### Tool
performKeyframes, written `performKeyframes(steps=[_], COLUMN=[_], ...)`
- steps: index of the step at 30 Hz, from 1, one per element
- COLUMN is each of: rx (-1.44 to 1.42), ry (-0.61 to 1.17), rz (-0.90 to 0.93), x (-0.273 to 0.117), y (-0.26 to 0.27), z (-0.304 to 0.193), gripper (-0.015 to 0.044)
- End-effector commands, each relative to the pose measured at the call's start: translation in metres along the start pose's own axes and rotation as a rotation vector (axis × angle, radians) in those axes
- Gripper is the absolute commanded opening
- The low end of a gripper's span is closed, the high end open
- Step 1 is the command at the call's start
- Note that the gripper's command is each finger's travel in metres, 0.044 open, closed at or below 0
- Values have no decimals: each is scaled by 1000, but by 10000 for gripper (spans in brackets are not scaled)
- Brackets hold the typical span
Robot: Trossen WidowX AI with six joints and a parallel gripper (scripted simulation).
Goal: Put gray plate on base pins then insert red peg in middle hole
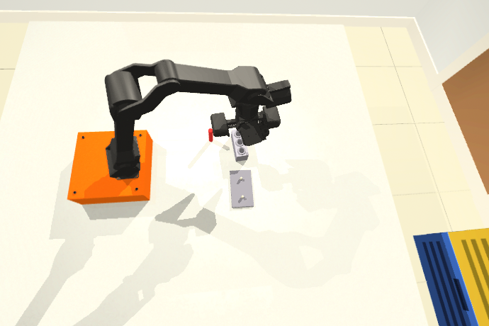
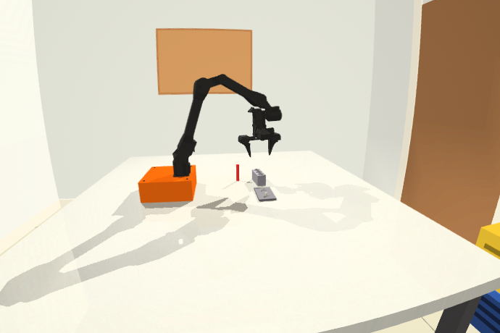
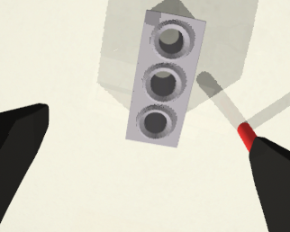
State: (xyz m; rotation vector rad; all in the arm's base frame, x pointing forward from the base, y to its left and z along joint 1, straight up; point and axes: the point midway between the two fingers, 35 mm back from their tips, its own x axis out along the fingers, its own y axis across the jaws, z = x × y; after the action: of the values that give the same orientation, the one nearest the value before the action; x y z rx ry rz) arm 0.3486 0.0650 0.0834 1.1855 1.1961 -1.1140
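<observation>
The gray plate (image 1: 242,156) (image 2: 261,179) (image 3: 134,134) is a narrow block with three holes in a row. It stands on the table behind the base. The base (image 1: 248,188) (image 2: 272,195) lies flat, with two small pins upright and bare. The red peg (image 1: 210,135) (image 2: 237,172) (image 3: 247,136) stands upright left of the plate in the top and exterior views; in the wrist view a finger hides its upper part. My gripper (image 2: 259,155) (image 3: 153,131) is wide open and empty, pointing down, above the plate. In the top view the arm hides part of the plate's far end.
The arm stands on an orange box (image 1: 92,164) (image 2: 166,192) at the left of the table. Shadows of the arm fall across the table (image 1: 315,215) (image 2: 242,272). A blue and yellow cabinet (image 1: 438,271) stands on the floor beyond the right edge.
</observation>
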Motion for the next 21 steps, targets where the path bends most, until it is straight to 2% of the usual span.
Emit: performKeyframes(steps=[1,21], rx=[0,5], ry=[3,5], rz=[-31,-31], x=[38,67], y=[-7,-5], z=[0,-1], gripper=[440,440])
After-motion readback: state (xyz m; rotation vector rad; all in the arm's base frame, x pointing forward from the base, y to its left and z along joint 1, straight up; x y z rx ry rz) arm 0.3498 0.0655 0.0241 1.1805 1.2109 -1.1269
